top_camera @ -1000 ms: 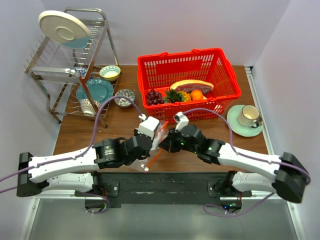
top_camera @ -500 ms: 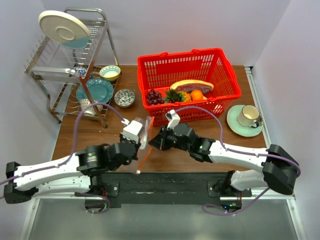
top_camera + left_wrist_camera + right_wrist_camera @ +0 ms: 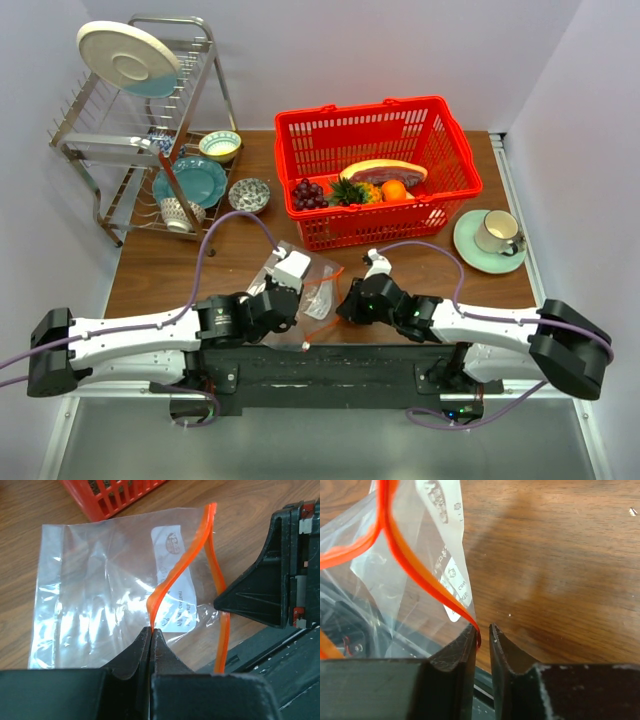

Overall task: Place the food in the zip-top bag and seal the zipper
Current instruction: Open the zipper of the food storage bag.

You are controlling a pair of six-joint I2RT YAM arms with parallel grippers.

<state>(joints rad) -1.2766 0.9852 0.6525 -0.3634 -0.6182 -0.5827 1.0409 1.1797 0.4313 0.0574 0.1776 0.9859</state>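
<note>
The clear zip-top bag (image 3: 322, 285) hangs over the table near the front edge, between my two grippers. My left gripper (image 3: 303, 292) is shut on the red-orange zipper (image 3: 172, 580), pinched at the tips (image 3: 151, 634). The bag (image 3: 100, 585) spreads out beyond them. My right gripper (image 3: 344, 305) has its jaws a narrow gap apart (image 3: 484, 632). The zipper strip (image 3: 415, 570) rests against the inner face of its left finger and is not clamped. The pineapple (image 3: 352, 192) and the grape bunch (image 3: 307, 192) lie in the red basket (image 3: 440, 135).
The basket also holds a pink slice with tan rind (image 3: 383, 170) and an orange fruit (image 3: 394, 189). A dish rack (image 3: 150, 130) with plates and bowls stands back left. A cup on a green saucer (image 3: 492, 238) sits at the right. The black base rail (image 3: 330, 365) runs along the front.
The bag was held up between both grippers and now hangs low over the table near the front edge. Both arms have drawn back toward the front.
</note>
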